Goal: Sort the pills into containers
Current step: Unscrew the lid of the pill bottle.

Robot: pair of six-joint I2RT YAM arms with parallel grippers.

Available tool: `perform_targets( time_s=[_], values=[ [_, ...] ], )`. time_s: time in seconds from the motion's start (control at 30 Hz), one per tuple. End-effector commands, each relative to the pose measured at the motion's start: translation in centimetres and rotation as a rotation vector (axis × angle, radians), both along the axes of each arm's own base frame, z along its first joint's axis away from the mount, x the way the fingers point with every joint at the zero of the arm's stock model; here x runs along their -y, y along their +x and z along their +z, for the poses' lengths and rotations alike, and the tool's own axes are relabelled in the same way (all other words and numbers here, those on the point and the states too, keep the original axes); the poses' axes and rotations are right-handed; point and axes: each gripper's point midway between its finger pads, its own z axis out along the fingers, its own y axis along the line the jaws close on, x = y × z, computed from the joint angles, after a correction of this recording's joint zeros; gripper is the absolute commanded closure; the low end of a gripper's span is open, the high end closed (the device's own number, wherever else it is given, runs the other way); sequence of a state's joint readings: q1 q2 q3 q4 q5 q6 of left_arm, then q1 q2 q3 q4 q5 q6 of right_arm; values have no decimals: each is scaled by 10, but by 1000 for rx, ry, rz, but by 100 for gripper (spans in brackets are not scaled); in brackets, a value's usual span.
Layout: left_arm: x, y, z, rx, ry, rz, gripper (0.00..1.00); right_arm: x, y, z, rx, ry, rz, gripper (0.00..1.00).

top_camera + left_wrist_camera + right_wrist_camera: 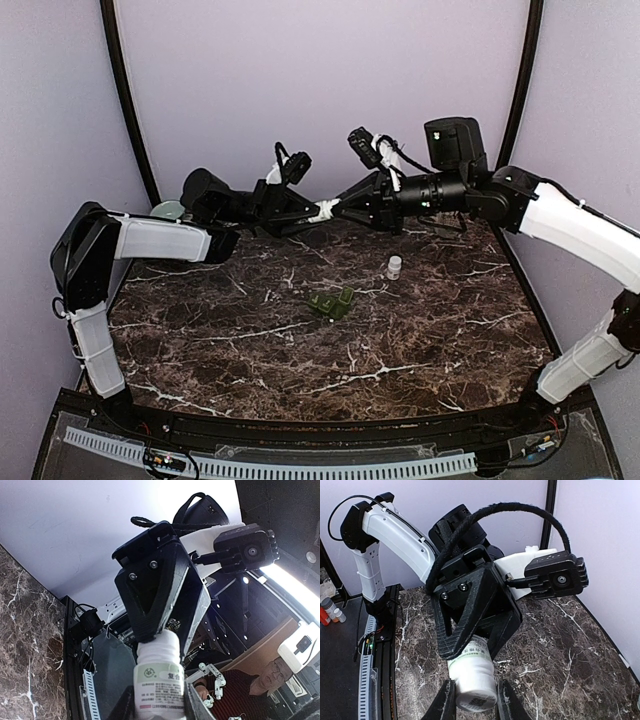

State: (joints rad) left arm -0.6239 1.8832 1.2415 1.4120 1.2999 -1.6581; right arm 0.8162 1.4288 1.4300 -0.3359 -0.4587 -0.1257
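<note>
A white pill bottle (323, 211) with a pale green label hangs in the air over the back of the table, between both arms. My left gripper (312, 215) is shut on its labelled body (160, 680). My right gripper (336, 208) is opening at the white cap end (472, 690), its fingers (444, 702) on either side. A dark green container piece (332, 304) lies at the table's middle. No loose pills show.
A small white vial (394, 266) stands on the dark marble table (420, 340), right of centre. A pale green round thing (168, 210) sits at the back left, behind my left arm. Purple walls close the back and sides.
</note>
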Motion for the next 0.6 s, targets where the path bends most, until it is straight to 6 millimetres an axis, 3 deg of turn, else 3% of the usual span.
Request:
perform_targets(
  time_s=[0.0, 0.23, 0.57],
  values=[
    [-7, -25, 38, 156, -119, -25, 100, 1, 11, -36, -91, -87, -40, 77],
    [-7, -25, 37, 153, -120, -31, 100, -1, 8, -37, -121, -81, -27, 61],
    [-7, -24, 35, 156, -119, -30, 100, 2, 8, -29, -152, -43, -32, 52]
  ],
)
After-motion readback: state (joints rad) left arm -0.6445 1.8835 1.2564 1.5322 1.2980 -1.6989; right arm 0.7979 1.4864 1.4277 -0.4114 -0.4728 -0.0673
